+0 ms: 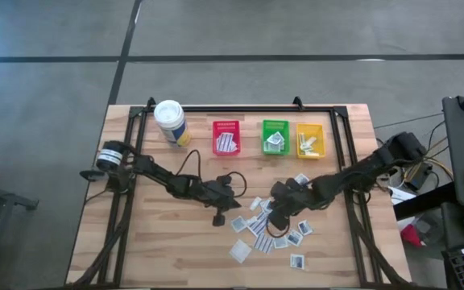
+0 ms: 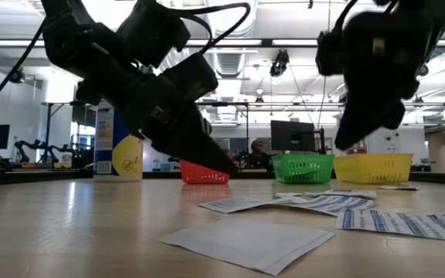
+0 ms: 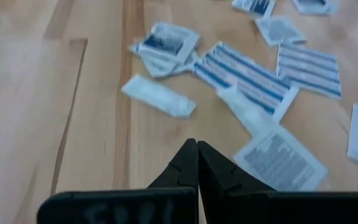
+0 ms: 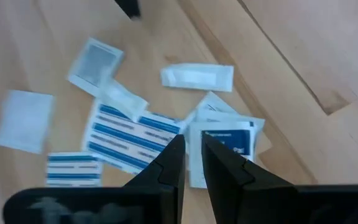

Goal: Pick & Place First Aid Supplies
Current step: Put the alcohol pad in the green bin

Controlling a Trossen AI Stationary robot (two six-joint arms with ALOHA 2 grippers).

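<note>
1. Low view, nearest the camera: a single white packet (image 2: 247,241) lies flat on the desk (image 2: 68,232), apart from the others, with striped packets (image 2: 408,222) spread behind it. They lie loose and unsorted, which suggests a supply heap waiting to be picked through.

2. Middle ground, high view: the scattered first aid packets (image 1: 268,229) occupy the desk between the two arms, so either arm can reach them.

3. The left gripper (image 1: 218,218) rests low at the near-left edge of the heap. Its fingers (image 3: 191,168) are pressed together with nothing between them; the left wrist view shows packets just ahead but none held. This arm appears to be waiting.

4. The right gripper (image 1: 275,213) hangs over the far side of the heap. Its fingers (image 4: 229,165) stand a little apart, with a narrow gap between them, pointing down at a blue-printed packet (image 4: 225,144) that overlaps its neighbours. A packet is most likely clamped; the pose reads as a pinch grasp, though contact cannot be confirmed.

5. Far edge of the desk: a red bin (image 1: 226,137), a green bin (image 1: 275,136) and a yellow bin (image 1: 310,139) stand in a row, each already holding some white packets. Their side-by-side placement implies sorting by type. A white canister with a yellow label (image 1: 171,122) stands to the left of the red bin, clear of the work.

6. Judgement: most packets remain on the desk, so the task seems only partly done.
</note>
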